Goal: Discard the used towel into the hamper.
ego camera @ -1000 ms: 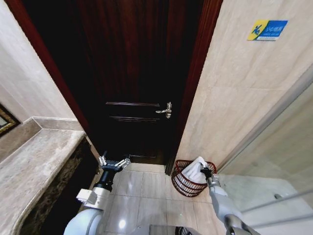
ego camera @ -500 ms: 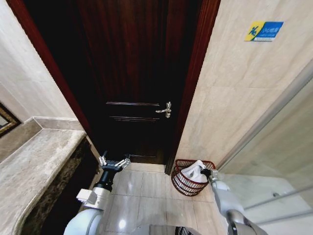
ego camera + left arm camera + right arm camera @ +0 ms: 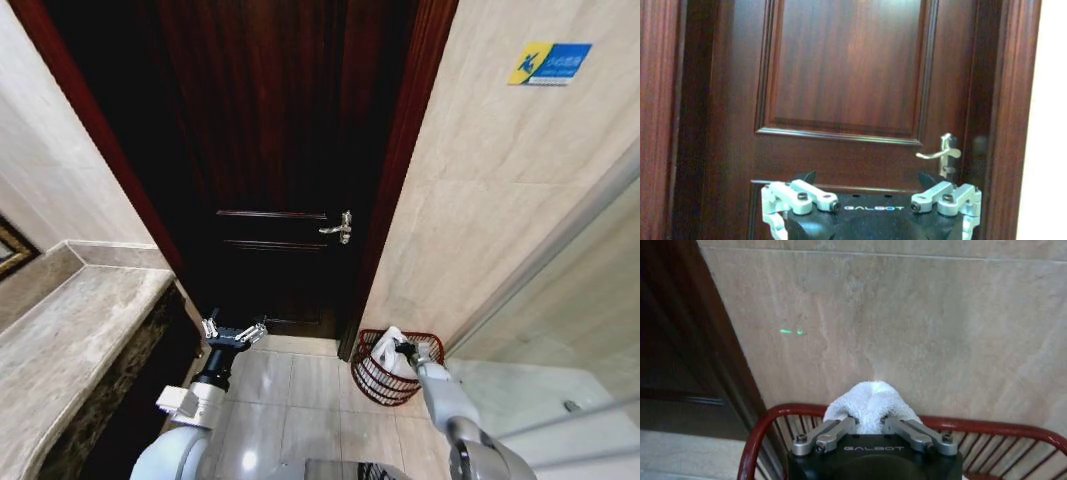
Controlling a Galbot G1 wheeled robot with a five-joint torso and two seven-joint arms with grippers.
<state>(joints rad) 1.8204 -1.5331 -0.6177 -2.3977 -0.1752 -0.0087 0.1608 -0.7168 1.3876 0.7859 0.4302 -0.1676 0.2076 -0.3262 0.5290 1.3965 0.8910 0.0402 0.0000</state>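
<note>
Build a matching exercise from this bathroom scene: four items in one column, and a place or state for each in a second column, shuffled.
Items:
1. towel
2. hamper
3. left gripper
4. door handle

Places or states:
A. open, holding nothing, facing the door
B. on the floor against the tiled wall
C. pinched by the right gripper over the basket
D. silver lever on the dark wooden door

Pairs: 1-C, 2-B, 3-A, 4-D
</note>
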